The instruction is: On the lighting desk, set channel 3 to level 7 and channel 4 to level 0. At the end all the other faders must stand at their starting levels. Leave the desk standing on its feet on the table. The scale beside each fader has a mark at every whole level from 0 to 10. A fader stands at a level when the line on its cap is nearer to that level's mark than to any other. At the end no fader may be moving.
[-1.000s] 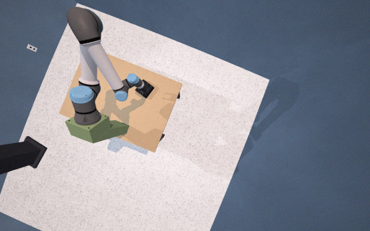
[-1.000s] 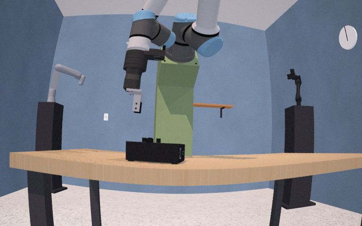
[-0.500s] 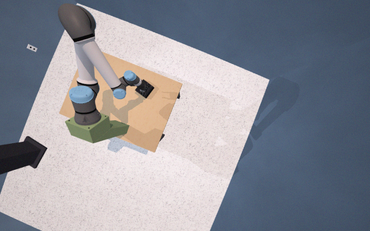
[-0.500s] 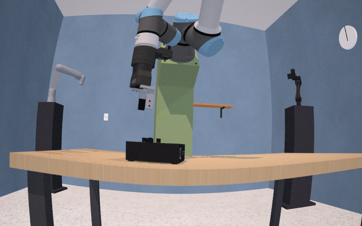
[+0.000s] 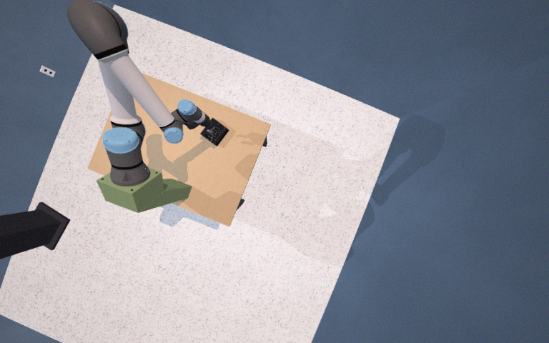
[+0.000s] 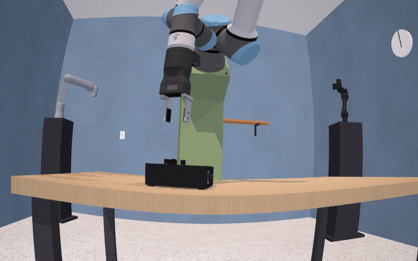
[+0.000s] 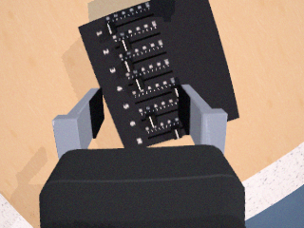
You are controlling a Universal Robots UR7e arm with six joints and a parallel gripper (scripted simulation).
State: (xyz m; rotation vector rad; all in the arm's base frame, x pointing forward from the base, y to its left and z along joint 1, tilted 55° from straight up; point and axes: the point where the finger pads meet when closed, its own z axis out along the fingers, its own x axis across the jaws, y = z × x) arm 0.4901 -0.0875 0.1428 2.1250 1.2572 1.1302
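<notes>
The lighting desk [image 6: 179, 175] is a flat black box standing on the wooden table [image 6: 215, 189]. It also shows in the overhead view [image 5: 214, 132] and in the wrist view [image 7: 159, 66], where several fader tracks run across its top in a row. A few fader caps [image 6: 174, 161] stick up from its top. My gripper [image 6: 177, 116] is open and empty. It hangs well above the desk, fingers pointing down. In the wrist view my gripper [image 7: 140, 102] frames the near end of the fader row. The fader levels are too small to read.
The green robot pedestal [image 6: 203, 123] stands just behind the desk. Black pedestals with small robot arms stand on either side beyond the table. The table's far edge lies close beyond the desk in the overhead view.
</notes>
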